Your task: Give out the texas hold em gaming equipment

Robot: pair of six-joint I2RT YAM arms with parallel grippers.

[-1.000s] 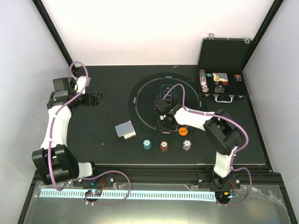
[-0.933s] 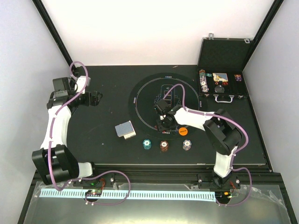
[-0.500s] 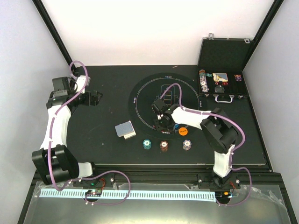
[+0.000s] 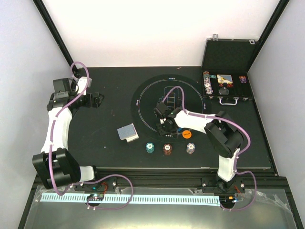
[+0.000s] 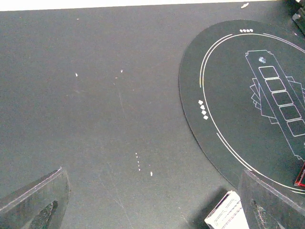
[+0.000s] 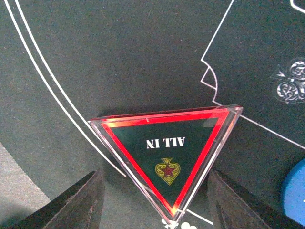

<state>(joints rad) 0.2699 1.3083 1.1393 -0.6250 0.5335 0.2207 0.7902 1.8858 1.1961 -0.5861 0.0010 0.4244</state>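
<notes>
Red-edged triangle [image 6: 164, 152], marked ALL IN, is seen flat on the mat [image 6: 119, 57], its narrow tip lying between the right fingers [image 6: 88, 202]. Those fingers are spread wide, one to each side of the tip. Neither is seen to touch it, so nothing is held.

Change over the last second: the right arm has been carried a little leftward across the mat. A blue button [image 6: 293, 191], hidden under the arm in the top view a second ago, is now uncovered. It is found just outside the right-hand finger. An orange button [image 4: 186, 134] just beyond it has not been moved.

Left fingers [image 5: 33, 200] are likewise wide and empty, parked well away over bare bench [image 5: 95, 95], as a second ago. Cards [image 5: 228, 218] are glimpsed just inside the right-hand finger of that pair.

Chips [image 4: 167, 149] (green, brown-red, whitish) remain in a row on the bench, nearer the arm bases than the right fingers. More pieces are left in the open case [image 4: 224, 88], well off to the right.

Reading: the sideways shift is judged to have centred the fingers on the triangle. Whether it is about to be lifted or has just been let go cannot be told. Either way, much equipment is not yet dealt out.
</notes>
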